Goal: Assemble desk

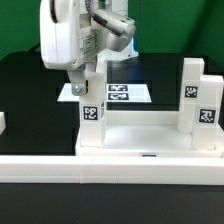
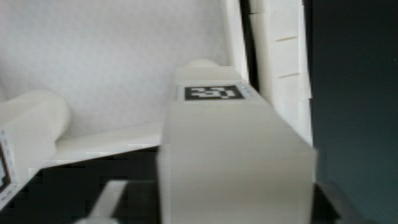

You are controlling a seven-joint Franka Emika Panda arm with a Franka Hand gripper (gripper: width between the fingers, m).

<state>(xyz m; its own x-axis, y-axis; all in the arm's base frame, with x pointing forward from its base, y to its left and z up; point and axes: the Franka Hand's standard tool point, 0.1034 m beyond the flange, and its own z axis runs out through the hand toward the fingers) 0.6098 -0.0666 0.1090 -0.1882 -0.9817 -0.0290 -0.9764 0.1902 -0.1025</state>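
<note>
The desk top (image 1: 150, 135) is a white tray with a raised rim, lying in the middle of the table. Two tagged white legs (image 1: 190, 93) (image 1: 208, 106) stand upright at its corners on the exterior view's right. A third tagged leg (image 1: 92, 100) stands upright at the corner on the exterior view's left. My gripper (image 1: 88, 78) comes down from above and is shut on this leg's upper part. In the wrist view the leg (image 2: 228, 150) fills the middle between the fingers (image 2: 116, 200), its tag facing the camera, with the tray floor (image 2: 107, 80) behind it.
The marker board (image 1: 135, 92) lies flat behind the desk top. A long low white rail (image 1: 60, 166) runs across the table in front of the desk top. A small white piece (image 1: 2, 122) shows at the exterior view's left edge.
</note>
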